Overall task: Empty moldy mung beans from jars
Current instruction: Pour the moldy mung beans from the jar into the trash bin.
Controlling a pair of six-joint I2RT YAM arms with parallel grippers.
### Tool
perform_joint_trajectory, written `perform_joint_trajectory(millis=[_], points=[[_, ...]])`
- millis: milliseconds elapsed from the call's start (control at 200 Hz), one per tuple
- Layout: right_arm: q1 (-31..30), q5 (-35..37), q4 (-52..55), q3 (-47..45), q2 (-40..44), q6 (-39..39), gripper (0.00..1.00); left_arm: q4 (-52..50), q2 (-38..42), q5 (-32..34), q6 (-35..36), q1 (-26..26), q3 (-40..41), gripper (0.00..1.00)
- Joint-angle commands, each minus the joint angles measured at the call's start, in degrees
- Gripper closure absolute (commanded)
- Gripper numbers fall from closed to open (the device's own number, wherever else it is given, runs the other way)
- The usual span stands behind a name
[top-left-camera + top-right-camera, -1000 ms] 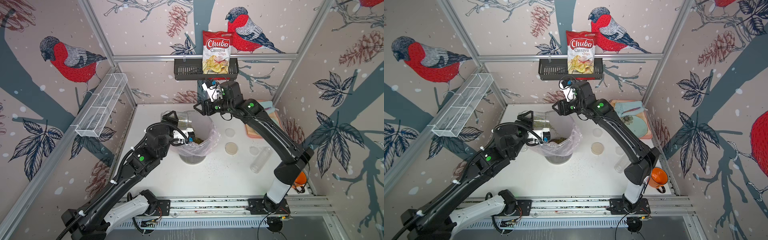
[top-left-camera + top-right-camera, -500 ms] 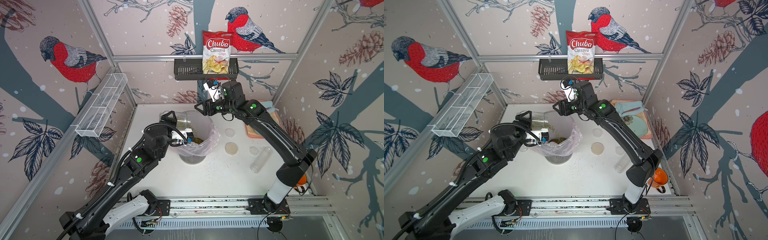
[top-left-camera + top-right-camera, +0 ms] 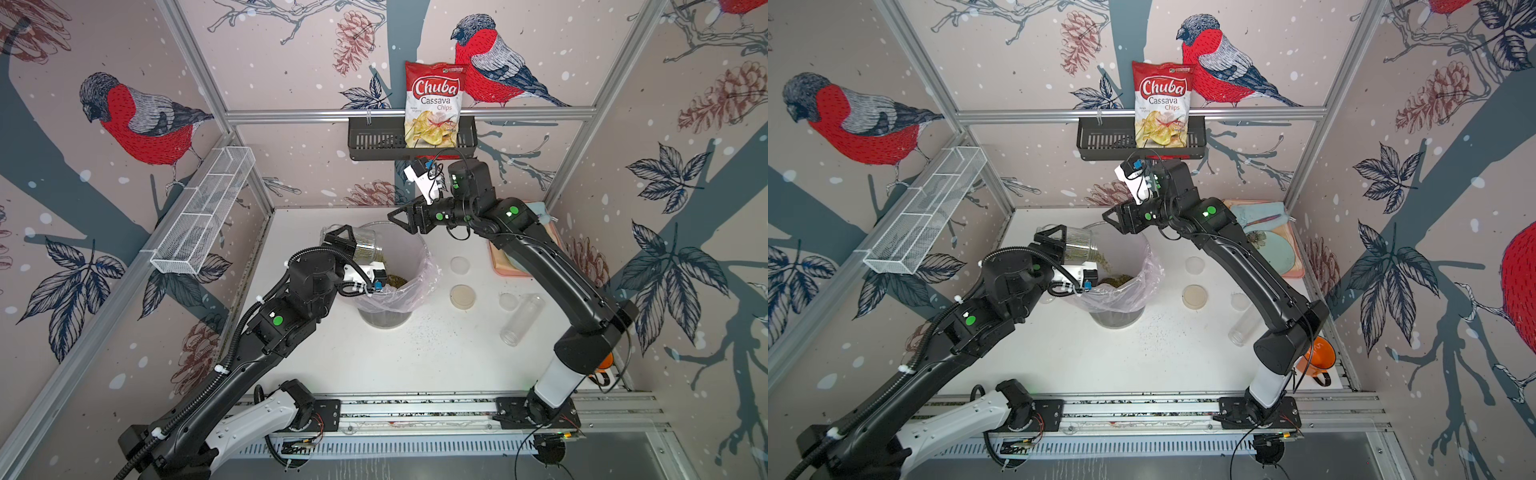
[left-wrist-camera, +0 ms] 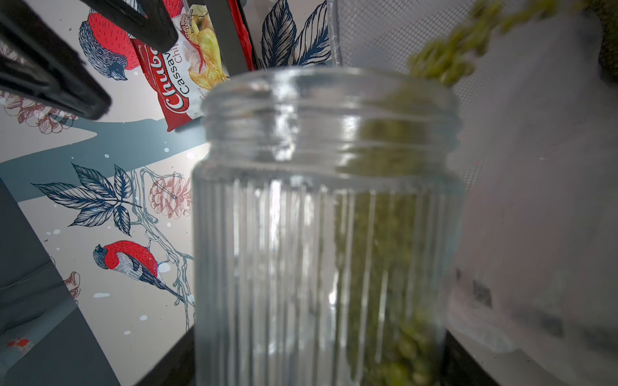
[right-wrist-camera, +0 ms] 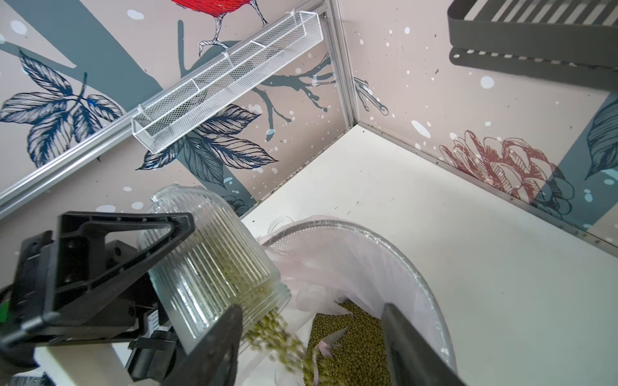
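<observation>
Left claw (image 3: 348, 243) gripping tilted jar (image 3: 369, 246), mung beans (image 5: 276, 334) pouring into bin (image 5: 361, 264)

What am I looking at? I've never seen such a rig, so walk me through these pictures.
Two robot arms work at a white table. Two pictures look down from overhead, and two come from cameras on the arms' wrists. The left end effector grips a ribbed glass jar, tipped so that green beans pour into the lined bin. The right end effector hovers open and empty above the bin's far side. On the table lie a clear tube on its side, a cream lid, a pink tray and, near the front edge, an orange mug.
</observation>
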State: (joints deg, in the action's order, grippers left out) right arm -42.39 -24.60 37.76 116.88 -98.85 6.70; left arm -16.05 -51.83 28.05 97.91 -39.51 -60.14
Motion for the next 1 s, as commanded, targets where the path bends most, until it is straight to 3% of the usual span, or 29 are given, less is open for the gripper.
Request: perform_joint_trajectory(millis=[0,615,996], points=[[-0.11,-3.56,0.51,0.48,-0.07,-2.71,0.33,4.48,-0.36,-0.15,3.61,0.13,-1.17,1.0],[0.18,-3.37,-1.31,-2.84,2.21,-2.89,0.34,1.02,-2.48,0.95,5.08,0.09,-4.5,1.0],[1.07,-8.14,-1.68,-1.39,0.86,-4.87,0.33,3.39,-1.96,-1.65,3.0,0.57,-3.75,1.0]])
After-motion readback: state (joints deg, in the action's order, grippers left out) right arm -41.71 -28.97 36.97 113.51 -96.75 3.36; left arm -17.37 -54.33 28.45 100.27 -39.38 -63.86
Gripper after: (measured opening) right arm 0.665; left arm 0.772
